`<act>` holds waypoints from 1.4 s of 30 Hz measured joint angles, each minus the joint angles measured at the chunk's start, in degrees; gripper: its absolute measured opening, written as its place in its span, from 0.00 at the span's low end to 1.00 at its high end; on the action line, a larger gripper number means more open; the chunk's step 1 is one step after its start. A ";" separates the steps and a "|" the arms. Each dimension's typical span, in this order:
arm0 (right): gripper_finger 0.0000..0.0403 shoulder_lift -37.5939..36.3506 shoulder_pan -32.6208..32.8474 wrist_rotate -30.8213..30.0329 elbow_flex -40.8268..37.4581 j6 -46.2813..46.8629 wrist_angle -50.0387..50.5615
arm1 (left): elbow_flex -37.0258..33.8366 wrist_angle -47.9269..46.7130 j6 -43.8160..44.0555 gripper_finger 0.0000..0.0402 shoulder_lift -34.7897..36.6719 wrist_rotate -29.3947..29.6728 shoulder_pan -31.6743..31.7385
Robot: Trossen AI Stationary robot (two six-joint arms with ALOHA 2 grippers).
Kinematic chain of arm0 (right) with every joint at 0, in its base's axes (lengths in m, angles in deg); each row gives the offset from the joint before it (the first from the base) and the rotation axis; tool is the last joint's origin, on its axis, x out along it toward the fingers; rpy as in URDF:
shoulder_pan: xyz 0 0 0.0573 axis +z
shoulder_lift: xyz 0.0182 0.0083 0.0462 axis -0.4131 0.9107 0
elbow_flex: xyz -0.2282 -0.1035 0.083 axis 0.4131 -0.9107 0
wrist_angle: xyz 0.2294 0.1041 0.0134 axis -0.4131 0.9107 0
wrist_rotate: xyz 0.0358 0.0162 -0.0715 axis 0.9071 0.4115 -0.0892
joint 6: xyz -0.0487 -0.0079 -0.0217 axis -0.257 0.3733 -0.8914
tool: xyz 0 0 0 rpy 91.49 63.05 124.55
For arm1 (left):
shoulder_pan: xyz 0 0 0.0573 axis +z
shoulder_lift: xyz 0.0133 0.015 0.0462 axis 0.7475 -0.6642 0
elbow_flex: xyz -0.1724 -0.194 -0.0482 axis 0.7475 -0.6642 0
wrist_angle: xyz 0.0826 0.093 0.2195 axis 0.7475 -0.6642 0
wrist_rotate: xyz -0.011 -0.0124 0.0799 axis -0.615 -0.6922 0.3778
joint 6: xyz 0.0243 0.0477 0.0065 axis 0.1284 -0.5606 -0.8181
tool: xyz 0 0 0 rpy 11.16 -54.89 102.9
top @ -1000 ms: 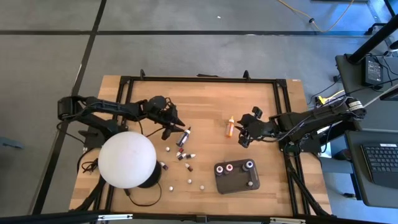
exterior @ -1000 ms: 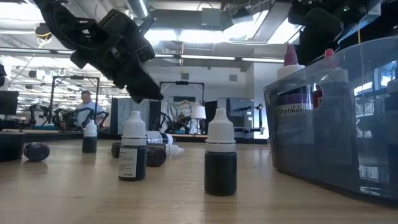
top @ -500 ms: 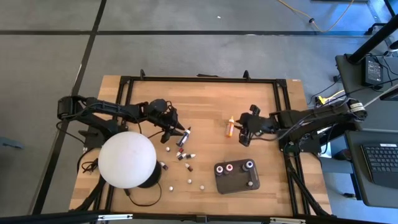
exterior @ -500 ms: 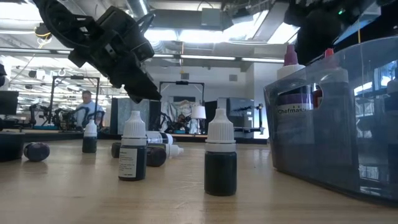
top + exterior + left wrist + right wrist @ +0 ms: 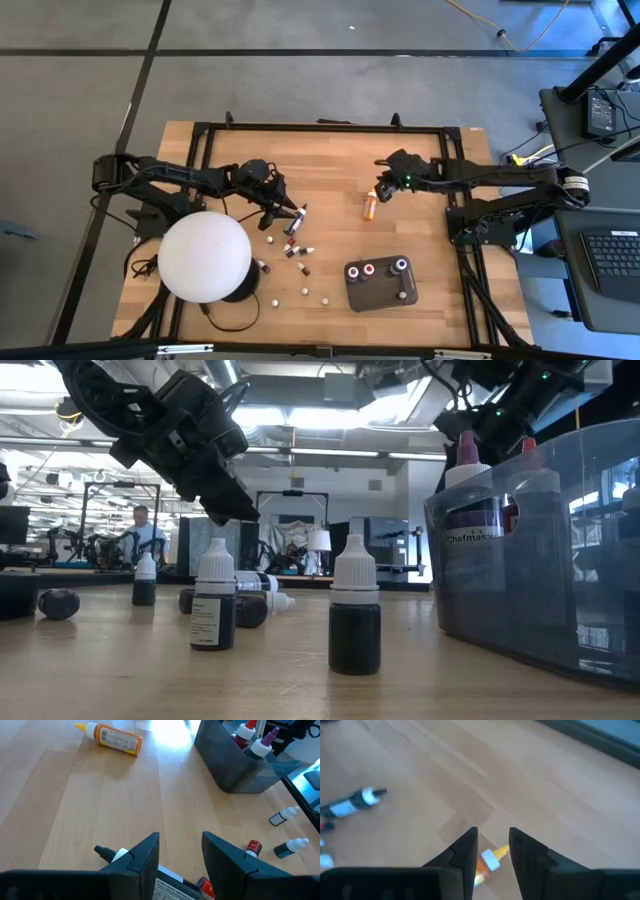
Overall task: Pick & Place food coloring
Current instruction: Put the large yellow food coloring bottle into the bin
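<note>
From above, the right claw [image 5: 381, 190] sits right of centre in the frame, just over the tip of the long orange bottle [image 5: 370, 204] lying on the desk [image 5: 330, 160]; its wrist view shows the fingers [image 5: 462, 855] spread with the white cap and orange tip of that bottle [image 5: 487, 860] in the gap, not pinched; a dark-capped bottle [image 5: 350, 804] lies off at the left of that picture.

The left claw [image 5: 283, 209] hangs left of centre, beside a long dark bottle [image 5: 296, 220]; its fingers [image 5: 142, 857] are spread too, with that bottle [image 5: 112, 854] lying under them and nothing gripped.

Below it in the overhead frame small bottles [image 5: 298, 252] lie scattered; a few more stand along the bottom, near the white dome [image 5: 204, 256] at lower left.

The grey tray [image 5: 380, 284] at lower centre-right holds several bottles already; in the level view it fills the right side [image 5: 540, 560], and two white-capped dark bottles [image 5: 354, 618] stand on the desk before it.
</note>
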 joint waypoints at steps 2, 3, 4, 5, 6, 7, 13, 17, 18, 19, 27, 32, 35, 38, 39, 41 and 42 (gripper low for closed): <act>0.28 0.16 -0.54 -0.33 0.00 -1.75 -0.17 | 0.00 -0.01 0.01 0.36 0.00 0.00 0.00; 0.28 0.16 -0.68 0.08 0.00 -2.41 -0.42 | 0.00 -0.02 0.00 0.36 0.00 0.00 0.00; 0.28 0.16 -0.80 0.42 0.00 -2.59 -0.47 | 0.00 0.00 0.00 0.36 0.00 0.00 0.00; 0.28 0.16 -0.82 0.68 0.00 -1.66 -0.25 | 0.00 0.00 0.00 0.36 0.00 0.00 0.00; 0.28 0.16 -0.82 1.16 0.00 -0.81 -0.01 | 0.00 -0.02 0.00 0.36 0.00 0.00 0.00; 0.29 0.18 -0.80 1.87 0.00 -0.11 0.00 | 0.00 -0.02 0.00 0.36 0.00 0.00 0.00; 0.42 3.13 -0.78 3.06 0.04 4.93 0.26 | 0.00 -0.02 0.00 0.36 0.00 0.00 0.00; 0.55 7.63 -0.76 3.26 0.04 7.76 0.04 | 0.00 0.00 -0.01 0.36 0.00 0.00 0.00; 0.57 8.85 -0.76 3.65 0.04 8.52 -0.24 | 0.00 0.00 -0.02 0.36 0.00 0.00 0.00; 0.59 10.11 -0.76 4.33 0.04 9.01 -0.48 | 0.00 -0.02 0.00 0.36 0.00 0.00 0.00; 0.62 17.42 -0.76 5.59 0.04 17.08 -1.13 | 0.00 0.00 -0.27 0.36 0.00 0.02 0.00; 0.59 19.66 -0.76 4.88 0.04 21.93 -1.22 | 0.00 0.02 -1.49 0.36 0.00 0.02 0.00; 0.57 21.08 -0.76 4.66 0.04 23.77 -1.85 | 0.00 0.00 -1.51 0.36 0.00 0.02 0.00; 0.56 22.49 -0.76 4.55 0.04 24.73 -3.50 | 0.00 0.02 -1.51 0.36 0.00 0.02 0.00; 0.55 23.05 -0.76 4.55 0.04 25.45 -3.83 | 0.00 0.00 -1.53 0.36 0.00 0.02 0.00; 0.54 24.17 -0.76 4.74 0.04 26.79 -4.32 | 0.00 0.00 -1.51 0.36 0.00 0.02 0.00; 0.54 24.73 -0.76 4.89 0.04 26.88 -4.44 | 0.00 0.00 -1.52 0.36 0.00 0.02 0.00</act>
